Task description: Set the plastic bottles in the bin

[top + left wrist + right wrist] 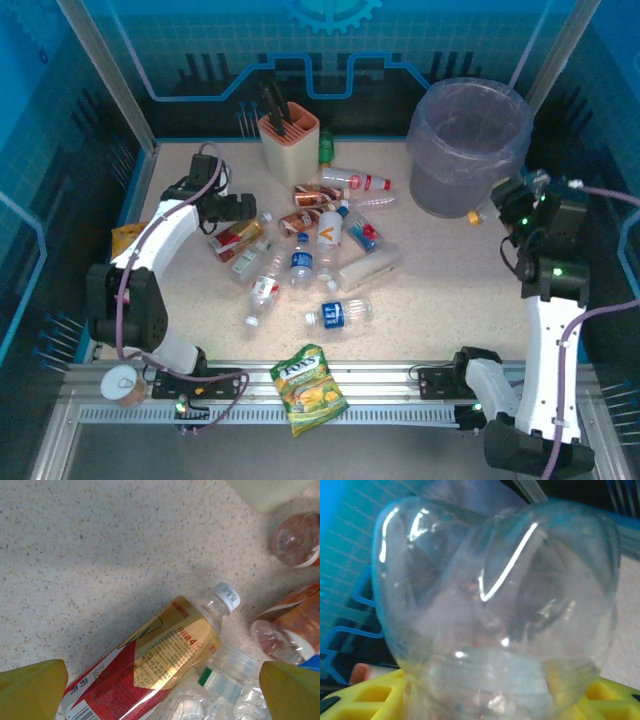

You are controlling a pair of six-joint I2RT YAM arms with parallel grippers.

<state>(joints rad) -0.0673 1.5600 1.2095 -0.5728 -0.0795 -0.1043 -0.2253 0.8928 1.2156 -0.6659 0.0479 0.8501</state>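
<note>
Several plastic bottles (300, 265) lie scattered mid-table, clear with blue, red or brown labels. My left gripper (245, 208) hangs open just over a red-and-gold labelled bottle (150, 675). Its yellow fingertips (30, 692) stand wide on either side of that bottle and of a clear bottle (225, 680) beside it. My right gripper (500, 208) is beside the bin's right wall. It is shut on a clear plastic bottle (495, 605), whose orange cap (474, 216) points toward the grey, lavender-lined bin (445, 185).
A peach utensil holder (288, 135) with black tools stands at the back, with a green bottle (326, 146) next to it. A green snack bag (310, 388) lies on the front rail. A yellow bag (127, 238) sits at the left edge and a cup (122, 384) at the front left.
</note>
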